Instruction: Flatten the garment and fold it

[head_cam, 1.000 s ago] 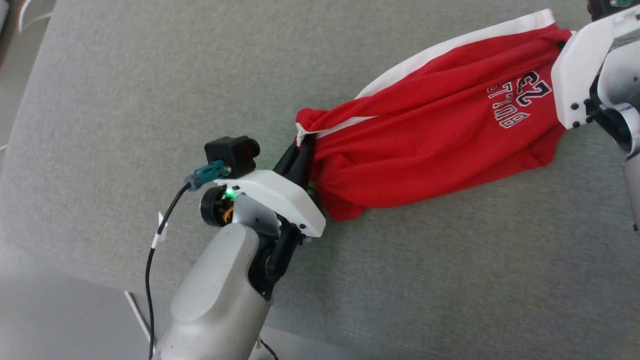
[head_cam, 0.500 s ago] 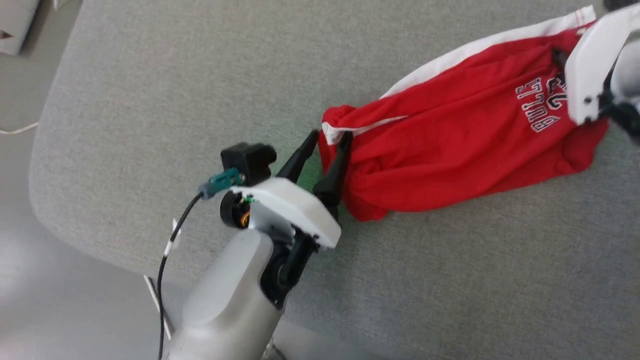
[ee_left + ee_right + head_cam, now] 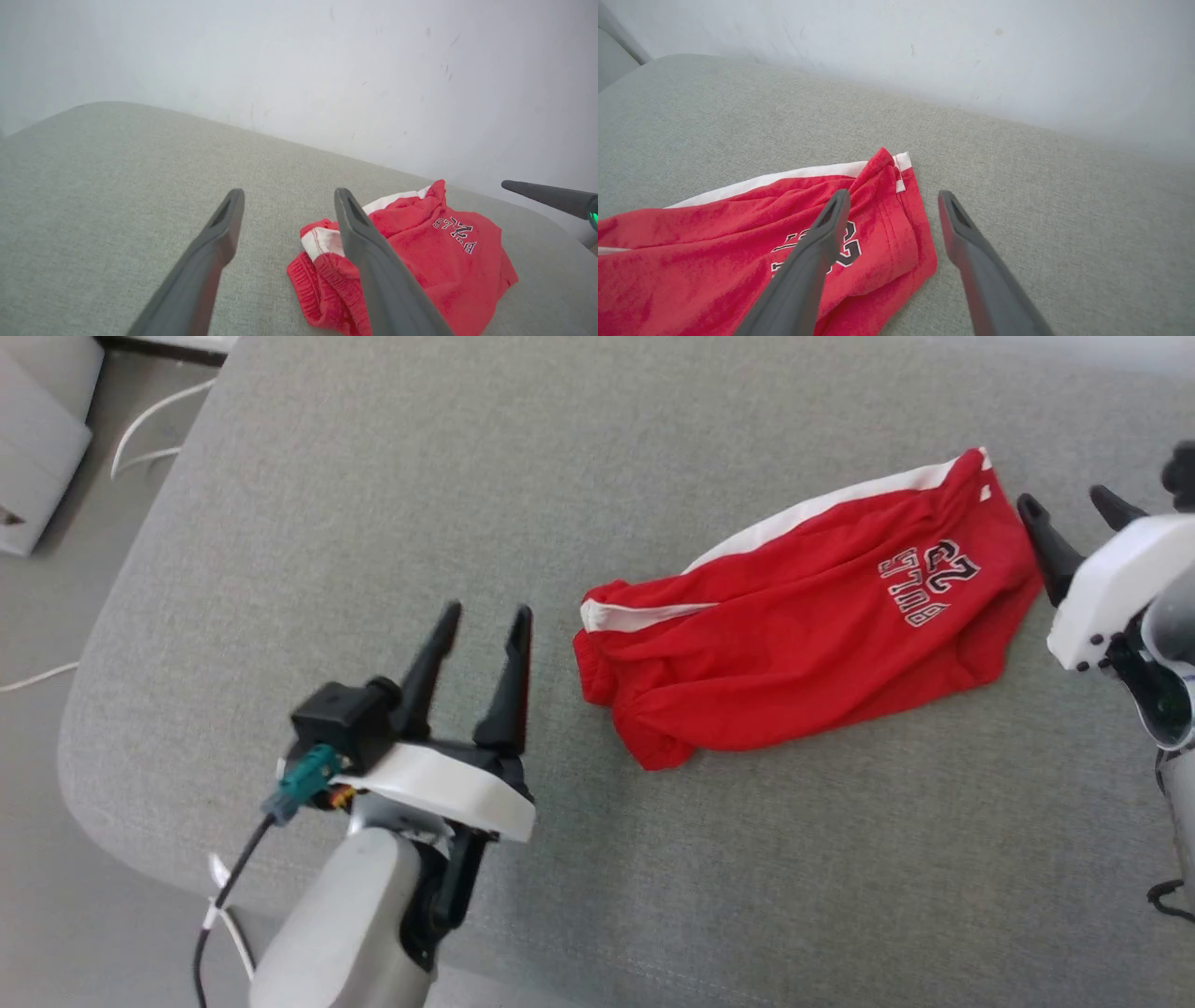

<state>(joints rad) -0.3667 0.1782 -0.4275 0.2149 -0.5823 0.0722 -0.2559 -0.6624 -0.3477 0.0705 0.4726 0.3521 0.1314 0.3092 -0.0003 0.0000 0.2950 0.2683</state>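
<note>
Head view: the garment (image 3: 803,625) lies loose on the grey desk (image 3: 373,476), drawn out long but bunched across its width, so we judge we are in the flattening step, with no fold begun. The left gripper (image 3: 487,611) hovers just beside its gathered end, jaws spread and empty. The right gripper (image 3: 1064,499) stands near the other end by the lettering (image 3: 924,583), jaws also spread, holding nothing. The next move likely calls for fresh pinches at the edges of the cloth and a pull sideways, to open the creases. Off the desk, cables (image 3: 149,425) and a grey box (image 3: 37,448) lie on the floor, well apart from the work

Left wrist view: the crumpled end with its white band (image 3: 322,240) sits just behind one finger, rolled over itself. We think picking a single layer there will be the hard part. A finger of the right gripper shows at the far edge, and a pale wall (image 3: 299,60) runs behind the desk

Right wrist view: the hem (image 3: 901,172) lies between and just past the fingertips, one corner peaked up. Nothing on the desk stands in the way, though the wall close behind may limit a far reach
</note>
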